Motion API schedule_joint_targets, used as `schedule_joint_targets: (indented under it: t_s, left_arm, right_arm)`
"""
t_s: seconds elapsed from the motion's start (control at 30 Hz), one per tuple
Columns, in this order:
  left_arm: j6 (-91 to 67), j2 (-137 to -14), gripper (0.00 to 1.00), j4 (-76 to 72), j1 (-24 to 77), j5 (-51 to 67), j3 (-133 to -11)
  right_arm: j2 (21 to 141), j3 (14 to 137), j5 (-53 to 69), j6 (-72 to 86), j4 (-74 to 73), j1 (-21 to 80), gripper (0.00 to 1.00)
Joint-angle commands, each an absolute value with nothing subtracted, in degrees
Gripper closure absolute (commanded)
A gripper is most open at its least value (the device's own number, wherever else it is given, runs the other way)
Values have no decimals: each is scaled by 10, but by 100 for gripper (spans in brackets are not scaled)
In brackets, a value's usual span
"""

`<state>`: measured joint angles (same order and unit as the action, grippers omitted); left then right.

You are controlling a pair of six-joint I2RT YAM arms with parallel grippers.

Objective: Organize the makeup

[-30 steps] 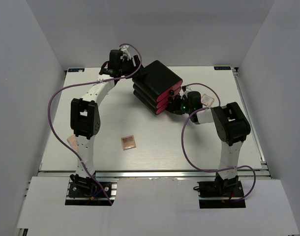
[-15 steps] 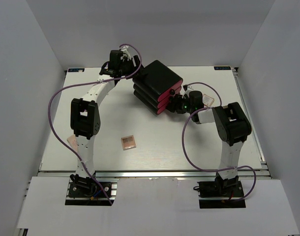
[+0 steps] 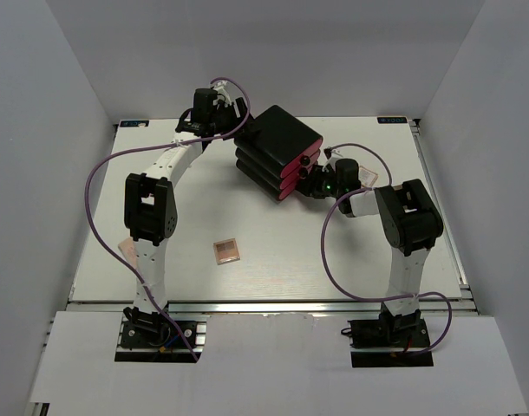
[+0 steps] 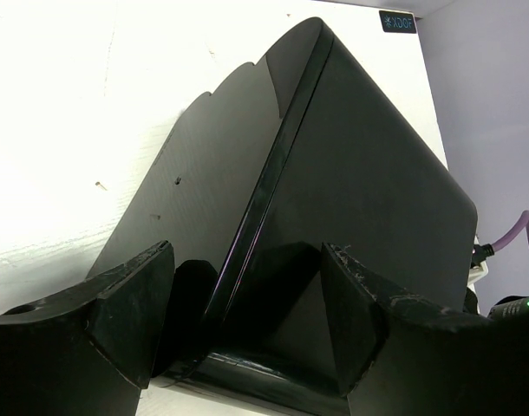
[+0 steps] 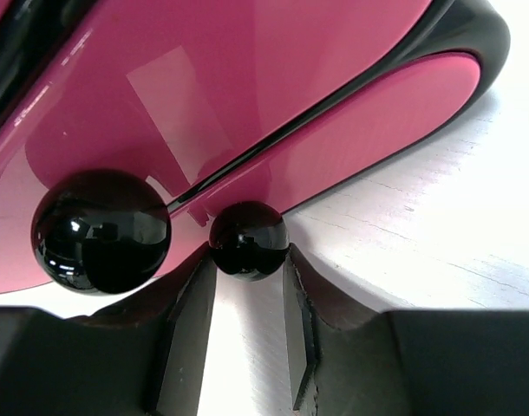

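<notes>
On the white tabletop (image 3: 290, 260) the left end effector (image 4: 247, 269) stood spread wide, clamping the back corner of the black drawer box (image 3: 282, 139). The right end effector (image 5: 244, 277) pinched narrowly on the lowest drawer's small knob (image 5: 247, 241). One palette (image 3: 226, 251) lay well in front of the box.
</notes>
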<state>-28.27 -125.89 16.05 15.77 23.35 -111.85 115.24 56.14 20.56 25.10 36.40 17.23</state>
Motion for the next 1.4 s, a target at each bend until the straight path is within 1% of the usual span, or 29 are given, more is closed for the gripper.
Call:
schedule_joint_targets:
  t_s: [0.0,0.1,0.43,0.53,0.6,0.63,0.7,0.73,0.77,0.8,0.87,0.93,1.1,1.13,1.17,1.2,1.23,1.27,1.3,1.33,1.37]
  left_arm:
    - [-278,-1228,23,192,163,235,-1105]
    - [-278,-1228,23,191,162,236,-1104]
    - [-279,-1220,23,178,156,239,-1086]
    - [-280,-1214,23,171,156,238,-1076]
    - [-281,-1208,23,164,154,236,-1071]
    - [-281,-1205,23,160,153,233,-1067]
    - [-281,-1194,22,150,154,219,-1068]
    - [-282,-1191,22,149,152,213,-1070]
    - [-281,-1187,21,147,150,206,-1077]
    - [-281,-1179,20,145,149,194,-1082]
    - [-283,-1169,19,137,140,182,-1092]
    - [-291,-1148,18,129,133,165,-1092]
    - [-301,-1062,15,97,106,149,-1039]
    - [-299,-1044,13,94,99,143,-1025]
    - [-296,-1027,5,89,98,135,-991]
    - [-296,-1007,2,87,96,128,-971]
    - [-297,-971,2,84,91,119,-952]
    - [-300,-951,2,77,88,117,-930]
    - [-312,-932,2,72,84,115,-882]
    - [-322,-912,2,69,78,113,-855]
    - [-345,-874,2,60,75,110,-829]
  right_arm:
    - [1138,561,214,253,443,166,78]
    - [1126,538,221,259,448,166,83]
    - [1064,448,234,259,436,139,84]
    - [1038,421,244,251,422,131,82]
    - [1031,416,266,235,418,131,72]
    - [1030,416,272,229,412,131,64]
    - [1031,424,307,204,393,130,56]
    - [1030,439,318,192,371,130,46]
    - [1024,446,328,177,352,128,43]
    - [1020,452,333,146,309,127,41]
    - [995,450,358,122,283,118,37]
    - [975,451,377,79,219,111,34]
    - [886,465,410,-33,62,73,33]
    - [857,472,413,-90,5,67,33]
    - [845,493,410,-131,-32,54,33]
    - [832,505,410,-176,-67,49,33]
    - [804,515,403,-223,-109,45,31]
    - [785,519,396,-309,-108,32,30]
    - [763,504,387,-351,-93,25,11]
    - [721,484,352,-384,-65,20,11]
    - [705,457,310,-355,54,16,11]
